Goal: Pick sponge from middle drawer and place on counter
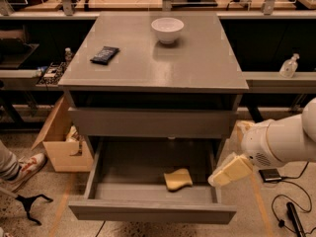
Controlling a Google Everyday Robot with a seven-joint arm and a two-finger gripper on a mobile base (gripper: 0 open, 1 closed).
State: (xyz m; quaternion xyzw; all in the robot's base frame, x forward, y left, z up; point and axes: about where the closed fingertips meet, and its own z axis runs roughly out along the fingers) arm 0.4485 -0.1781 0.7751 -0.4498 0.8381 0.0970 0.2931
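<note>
The pale yellow sponge [178, 178] lies in the open middle drawer [148, 212], near its front and right of centre. The drawer is pulled out below the closed upper drawer front. The grey counter [197, 63] tops the cabinet. My gripper [228, 171], cream-coloured at the end of the white arm [281, 142], hangs at the drawer's right wall, to the right of the sponge and apart from it. It holds nothing that I can see.
A white bowl [167, 29] stands at the back of the counter and a flat black packet [104, 55] lies at its left. An open cardboard box [59, 142] sits left of the cabinet. A person's shoe [24, 167] and cables [291, 211] are on the floor.
</note>
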